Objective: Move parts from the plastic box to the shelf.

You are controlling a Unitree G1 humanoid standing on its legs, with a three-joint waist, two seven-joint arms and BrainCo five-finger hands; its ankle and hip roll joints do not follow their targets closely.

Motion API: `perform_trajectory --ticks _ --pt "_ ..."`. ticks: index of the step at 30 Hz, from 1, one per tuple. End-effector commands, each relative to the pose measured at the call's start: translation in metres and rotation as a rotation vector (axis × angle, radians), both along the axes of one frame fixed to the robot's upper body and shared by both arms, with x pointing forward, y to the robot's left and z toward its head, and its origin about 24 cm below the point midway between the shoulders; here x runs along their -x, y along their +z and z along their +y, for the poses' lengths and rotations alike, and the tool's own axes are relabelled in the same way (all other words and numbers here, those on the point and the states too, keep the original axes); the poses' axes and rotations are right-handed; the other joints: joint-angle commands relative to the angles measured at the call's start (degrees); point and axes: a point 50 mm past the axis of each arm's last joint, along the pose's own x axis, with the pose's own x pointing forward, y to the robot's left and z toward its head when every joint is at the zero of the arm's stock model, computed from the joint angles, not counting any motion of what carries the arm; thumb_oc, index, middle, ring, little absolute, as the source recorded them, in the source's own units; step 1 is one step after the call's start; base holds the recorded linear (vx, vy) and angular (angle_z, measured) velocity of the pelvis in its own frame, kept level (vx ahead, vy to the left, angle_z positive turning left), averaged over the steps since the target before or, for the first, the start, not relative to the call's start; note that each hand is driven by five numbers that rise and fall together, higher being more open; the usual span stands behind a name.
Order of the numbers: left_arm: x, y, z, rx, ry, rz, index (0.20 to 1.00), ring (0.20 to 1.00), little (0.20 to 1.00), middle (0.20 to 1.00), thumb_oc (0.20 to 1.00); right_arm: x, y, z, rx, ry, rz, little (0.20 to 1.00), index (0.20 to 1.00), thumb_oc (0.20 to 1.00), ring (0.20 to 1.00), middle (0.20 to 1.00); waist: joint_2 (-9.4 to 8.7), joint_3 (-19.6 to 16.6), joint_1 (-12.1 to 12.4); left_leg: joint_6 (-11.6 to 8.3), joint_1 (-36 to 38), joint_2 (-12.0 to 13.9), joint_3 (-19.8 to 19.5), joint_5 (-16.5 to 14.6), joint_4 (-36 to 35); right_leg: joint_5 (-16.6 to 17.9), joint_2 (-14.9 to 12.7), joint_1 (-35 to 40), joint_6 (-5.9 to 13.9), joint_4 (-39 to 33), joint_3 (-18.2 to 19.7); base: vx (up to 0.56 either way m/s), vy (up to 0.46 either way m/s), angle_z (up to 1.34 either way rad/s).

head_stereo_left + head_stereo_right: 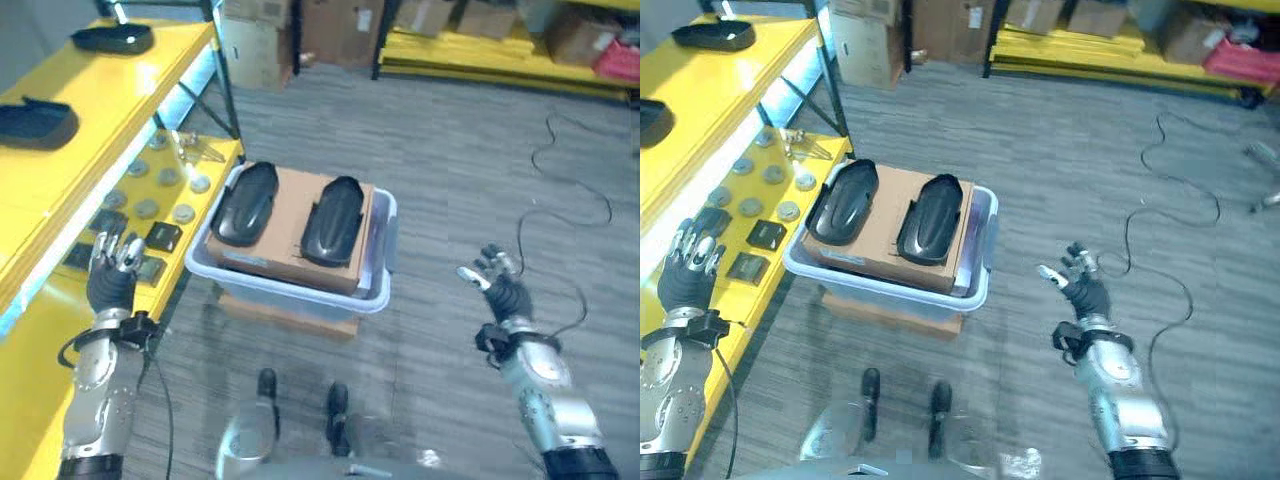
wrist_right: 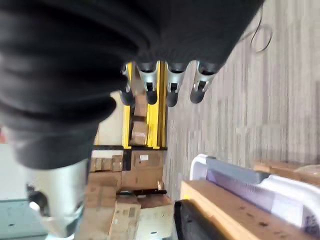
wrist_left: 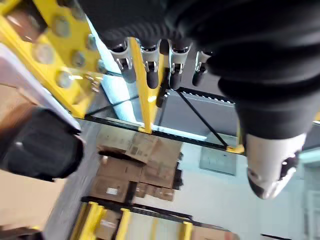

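A grey striped floor (image 1: 450, 150) carries a pale plastic box (image 1: 385, 290) on a low cardboard base, beside a yellow shelf (image 1: 90, 130). Inside the box, a brown cardboard sheet (image 1: 290, 225) holds 2 black parts (image 1: 245, 203), side by side. 2 more black parts (image 1: 112, 38) lie on the shelf's top level. The left robot hand (image 1: 112, 265) hovers by the shelf, fingers relaxed, empty. The right robot hand (image 1: 497, 280) hangs released, well right of the box.

parts (image 1: 245, 203) black; plastic box (image 1: 290, 291) pale blue-grey; shelf (image 1: 60, 170) yellow; floor (image 1: 450, 180) grey-striped
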Motion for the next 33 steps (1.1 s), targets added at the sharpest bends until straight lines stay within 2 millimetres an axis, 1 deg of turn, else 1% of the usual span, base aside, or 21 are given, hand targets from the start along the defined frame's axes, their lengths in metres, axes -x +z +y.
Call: perform_trajectory --ticks 1,3,4,6,7,9,11,14,15,17,22,23,24,26,27,28,30,33 --pt "0.01 0.026 0.007 -0.046 0.03 -0.127 1.0 1.0 1.0 1.0 1.0 -0.001 0.023 0.003 0.039 0.006 -0.129 1.0 1.0 1.0 1.0 1.0 -0.21 -4.2 1.76 -0.12 3.32 -1.59 -1.67 4.89 -4.74 10.11 -2.64 9.13 5.73 -18.7 -2.11 0.12 0.177 0.1" --pt "0.011 0.029 0.005 -0.079 0.027 -0.124 1.0 1.0 1.0 1.0 1.0 0.002 0.022 0.001 0.039 -0.009 -0.126 1.0 1.0 1.0 1.0 1.0 -0.08 -4.26 2.11 -0.17 4.79 -1.87 -1.05 4.49 -6.06 10.29 -3.63 9.37 6.53 -18.8 -3.33 0.12 0.131 -0.44" --pt "0.013 0.028 0.007 -0.082 0.02 -0.107 1.0 1.0 1.0 1.0 1.0 0.003 0.021 0.0 0.053 -0.018 -0.125 1.0 1.0 1.0 1.0 1.0 0.14 -4.55 2.67 -0.13 5.94 -2.29 -0.92 4.12 -7.09 10.52 -4.49 9.39 7.28 -18.78 -4.13 0.13 0.132 0.0" --pt "0.015 0.027 0.009 -0.084 0.021 -0.097 1.0 1.0 1.0 1.0 1.0 0.002 0.02 0.001 0.066 -0.025 -0.125 1.0 1.0 1.0 1.0 1.0 0.28 -4.8 3.23 0.05 6.59 -2.42 -0.21 3.81 -7.5 10.67 -5.1 9.42 7.76 -18.68 -5.0 0.11 0.106 0.07" --pt "0.016 0.027 0.01 -0.095 0.019 -0.086 1.0 1.0 1.0 1.0 1.0 -0.002 0.02 0.004 0.083 -0.027 -0.122 1.0 1.0 1.0 1.0 1.0 0.46 -4.99 4.24 0.33 7.08 -2.46 0.86 3.36 -7.58 10.83 -6.05 9.14 8.37 -18.2 -6.76 0.09 0.085 -0.18" --pt "0.017 0.028 0.012 -0.108 0.016 -0.079 1.0 1.0 1.0 1.0 1.0 -0.009 0.021 0.007 0.09 -0.031 -0.127 1.0 1.0 1.0 1.0 1.0 0.7 -4.94 5.36 0.59 7.51 -2.16 2.03 2.92 -7.57 10.75 -6.79 8.71 8.73 -17.39 -8.63 0.06 0.055 -0.41" --pt "0.017 0.028 0.013 -0.109 0.014 -0.074 1.0 1.0 1.0 1.0 1.0 -0.016 0.023 0.005 0.114 -0.052 -0.133 1.0 1.0 1.0 1.0 1.0 0.81 -4.95 6.43 0.74 7.41 -2.03 2.63 2.57 -7.46 10.79 -7.19 8.92 8.79 -17.74 -9.9 0.05 0.025 -0.39" --pt "0.013 0.029 0.011 -0.096 -0.004 -0.07 1.0 1.0 1.0 1.0 1.0 -0.026 0.031 0.0 0.146 -0.104 -0.162 1.0 1.0 1.0 1.0 1.0 0.7 -4.82 7.24 0.74 6.02 -2.15 2.36 2.4 -6.72 11.19 -7.14 8.99 8.66 -19.02 -9.89 0.01 -0.014 -0.07" --pt "0.009 0.031 0.007 -0.117 -0.032 -0.078 1.0 1.0 1.0 1.0 1.0 -0.034 0.039 -0.005 0.159 -0.147 -0.203 1.0 1.0 1.0 1.0 1.0 0.37 -4.43 8.05 0.62 4.38 -2.19 1.86 2.43 -5.76 11.65 -6.93 9.15 8.47 -20.28 -9.71 -0.01 -0.068 0.13" --pt "0.007 0.033 0.005 -0.122 -0.052 -0.086 1.0 1.0 1.0 1.0 1.0 -0.037 0.046 -0.008 0.173 -0.176 -0.233 1.0 1.0 1.0 1.0 1.0 0.07 -4.16 8.56 0.48 3.2 -2.13 1.39 2.43 -5.1 11.95 -6.78 9.24 8.4 -21.01 -9.82 0.0 -0.082 0.1" --pt "0.001 0.044 -0.003 -0.157 -0.141 -0.139 1.0 1.0 1.0 1.0 1.0 -0.053 0.069 -0.021 0.228 -0.297 -0.294 1.0 1.0 1.0 1.0 1.0 -0.51 -2.06 10.55 0.1 -2.19 -2.22 -0.36 2.48 -1.78 11.91 -6.51 8.86 8.05 -21.54 -10.4 -0.02 -0.083 0.21" --pt "-0.002 0.049 -0.005 -0.167 -0.155 -0.159 1.0 1.0 1.0 1.0 1.0 -0.059 0.075 -0.026 0.248 -0.333 -0.3 1.0 1.0 1.0 1.0 1.0 -0.58 -1.25 11.07 -0.07 -4.1 -2.3 -0.79 2.56 -0.62 11.7 -6.5 8.46 7.92 -21.32 -10.58 -0.12 -0.106 0.19" --pt "-0.007 0.056 -0.007 -0.177 -0.173 -0.192 1.0 1.0 1.0 1.0 1.0 -0.068 0.085 -0.03 0.262 -0.361 -0.318 1.0 1.0 1.0 1.0 1.0 -0.6 0.04 11.66 -0.27 -6.76 -2.4 -1.23 2.71 0.93 11.42 -6.44 7.81 7.71 -21.0 -10.86 -0.14 -0.095 0.19" --pt "-0.012 0.063 -0.01 -0.184 -0.189 -0.219 1.0 1.0 1.0 1.0 1.0 -0.077 0.093 -0.031 0.262 -0.39 -0.327 1.0 1.0 1.0 1.0 1.0 -0.53 1.23 12.18 -0.38 -9.14 -2.54 -1.8 2.76 2.33 11.14 -6.34 7.08 7.54 -20.72 -11.28 -0.15 -0.069 0.21" --pt "-0.016 0.071 -0.013 -0.194 -0.207 -0.251 1.0 1.0 1.0 1.0 1.0 -0.088 0.099 -0.033 0.255 -0.409 -0.313 1.0 1.0 1.0 1.0 1.0 -0.32 2.78 12.95 -0.48 -11.3 -2.91 -2.52 2.85 3.35 10.86 -6.32 6.36 7.44 -20.49 -11.88 -0.16 -0.063 0.24" --pt "-0.019 0.076 -0.015 -0.197 -0.218 -0.27 1.0 1.0 1.0 1.0 1.0 -0.093 0.103 -0.035 0.239 -0.419 -0.317 1.0 1.0 1.0 1.0 1.0 -0.18 3.68 13.45 -0.44 -12.6 -3.17 -2.86 3.0 3.74 10.74 -6.34 5.97 7.4 -20.44 -12.28 -0.16 -0.063 0.27" --pt "-0.022 0.083 -0.02 -0.218 -0.245 -0.304 1.0 1.0 1.0 1.0 1.0 -0.102 0.109 -0.039 0.233 -0.452 -0.317 1.0 1.0 1.0 1.0 1.0 0.19 5.49 14.72 -0.38 -14.69 -3.8 -3.78 3.0 4.32 10.43 -6.3 5.37 7.33 -20.45 -13.08 -0.11 -0.041 0.3" --pt "-0.024 0.085 -0.023 -0.221 -0.27 -0.319 1.0 1.0 1.0 1.0 1.0 -0.108 0.111 -0.041 0.201 -0.475 -0.314 1.0 1.0 1.0 1.0 1.0 0.59 6.75 15.74 -0.22 -16.38 -4.59 -4.59 3.36 4.54 10.43 -6.49 4.89 7.31 -20.77 -13.89 -0.06 -0.002 0.15"
